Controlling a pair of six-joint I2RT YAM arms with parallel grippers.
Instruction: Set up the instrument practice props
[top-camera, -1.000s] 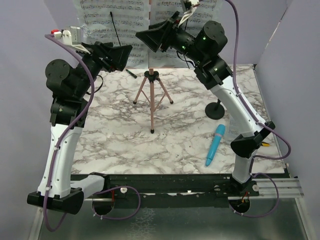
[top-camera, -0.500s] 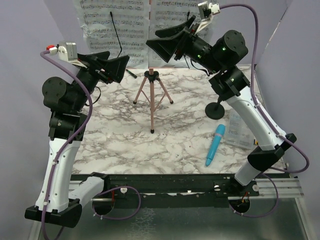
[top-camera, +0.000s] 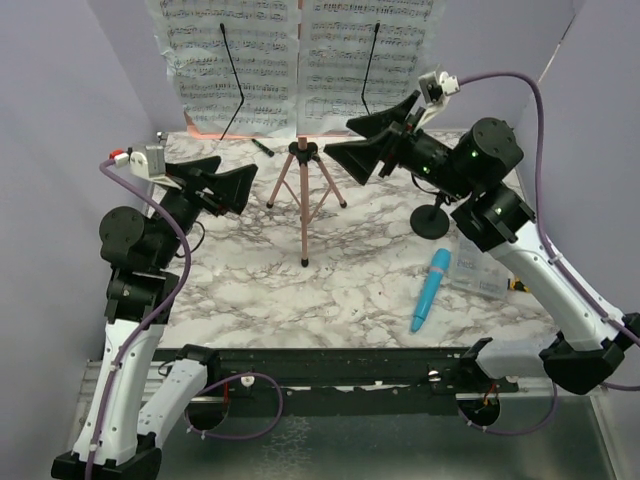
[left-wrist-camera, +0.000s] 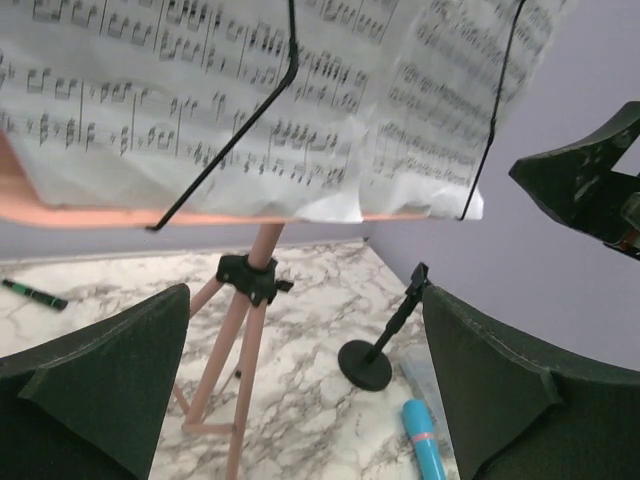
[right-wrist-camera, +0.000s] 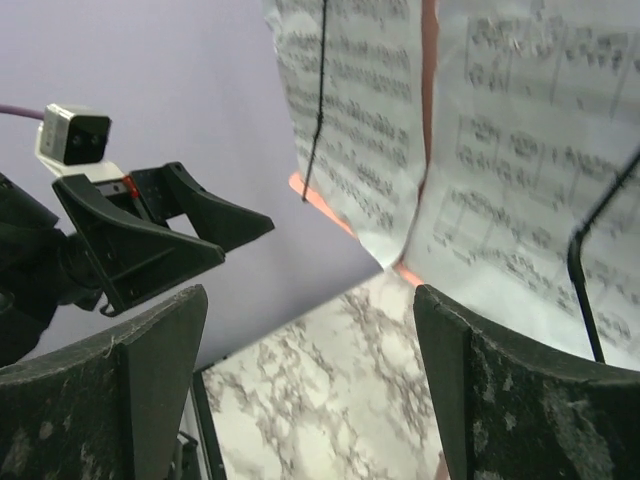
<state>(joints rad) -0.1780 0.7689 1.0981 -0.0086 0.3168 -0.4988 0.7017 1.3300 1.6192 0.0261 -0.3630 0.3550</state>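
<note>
The pink music stand (top-camera: 302, 190) stands on its tripod at the back centre. Two white sheet-music pages (top-camera: 235, 60) rest on its ledge under thin black wire holders. They also show in the left wrist view (left-wrist-camera: 200, 110) and the right wrist view (right-wrist-camera: 520, 150). The blue toy microphone (top-camera: 431, 290) lies flat on the marble at the right. The small black mic stand (top-camera: 432, 222) stands upright just behind it. My left gripper (top-camera: 228, 180) is open and empty in the air, left of the tripod. My right gripper (top-camera: 340, 140) is open and empty, right of the stand's head.
A small black-green stick (top-camera: 262, 147) lies at the back, left of the tripod. A clear plastic packet (top-camera: 480, 275) lies right of the microphone. Purple walls close in the back and both sides. The marble top (top-camera: 250, 280) ends at a black rail in front.
Both grippers have come down and away from the sheet music. The right one moved right and lower, and the left one lower. The pages stay on the stand.
</note>
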